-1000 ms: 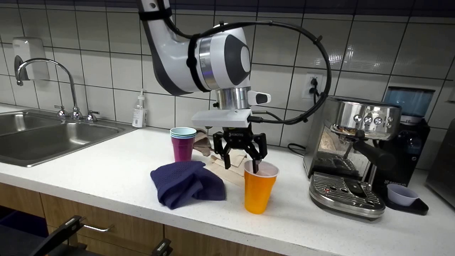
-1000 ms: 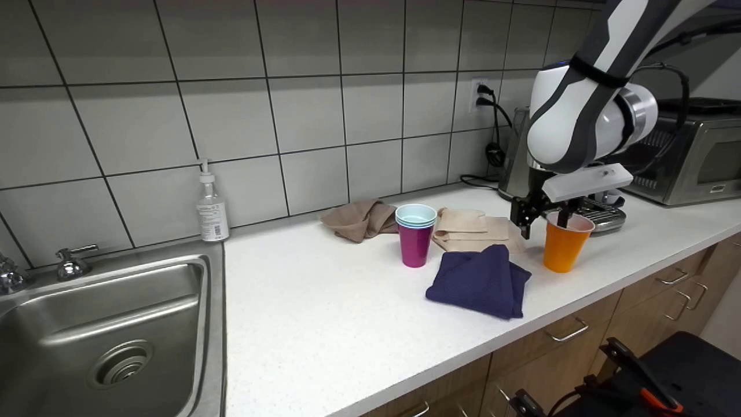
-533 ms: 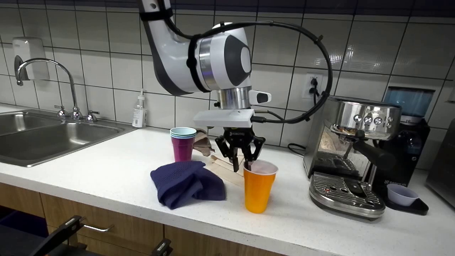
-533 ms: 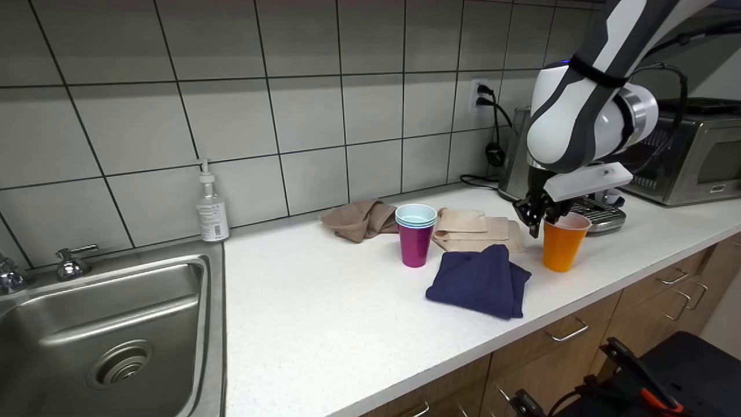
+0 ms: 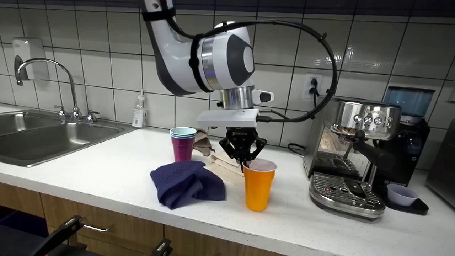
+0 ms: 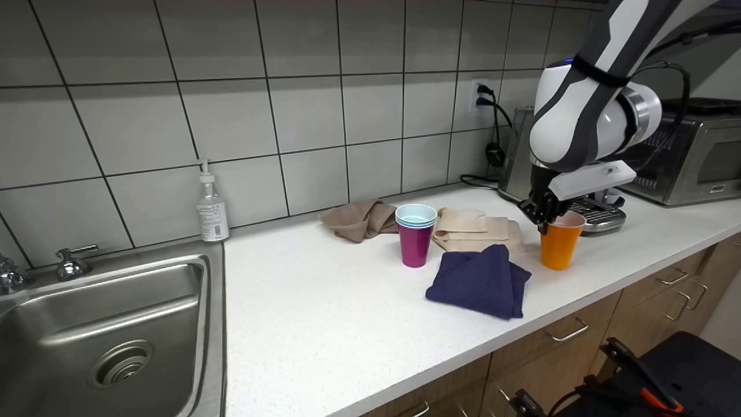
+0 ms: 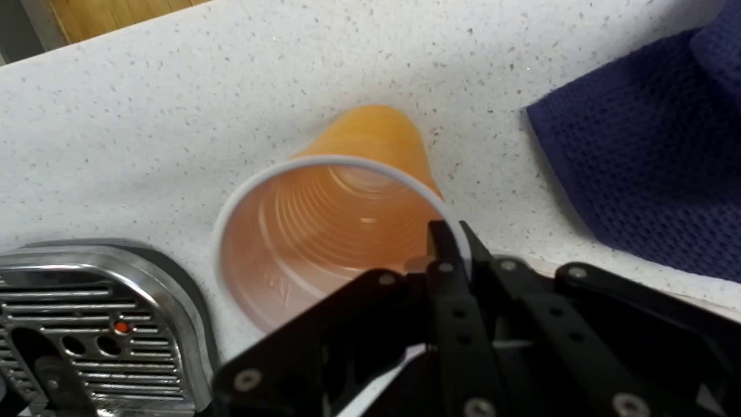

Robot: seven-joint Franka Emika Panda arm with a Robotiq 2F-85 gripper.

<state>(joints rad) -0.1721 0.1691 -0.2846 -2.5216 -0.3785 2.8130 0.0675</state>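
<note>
White speckled tabletop (image 5: 117, 174): black two-finger hand (image 7: 457, 237) clenched on rim of tall orange plastic cup (image 5: 258, 190), one jaw inside, one outside; cup roughly upright, body below hand, toward steel espresso machine (image 5: 331, 149).

A glossy white plastic arm (image 5: 177, 60) with rounded dark grey panels (image 5: 236, 59), 2 black straps (image 5: 159, 15) and 2 silver metal bands (image 5: 237, 98). 1 thick, looping black cable (image 5: 273, 22); 1 flat, white, rectangular housing (image 5: 227, 118). The matte black jointed end effector (image 5: 244, 165) bears white "ROBOTIQ" lettering (image 5: 240, 133) and round silver screws (image 7: 248, 380).
</note>
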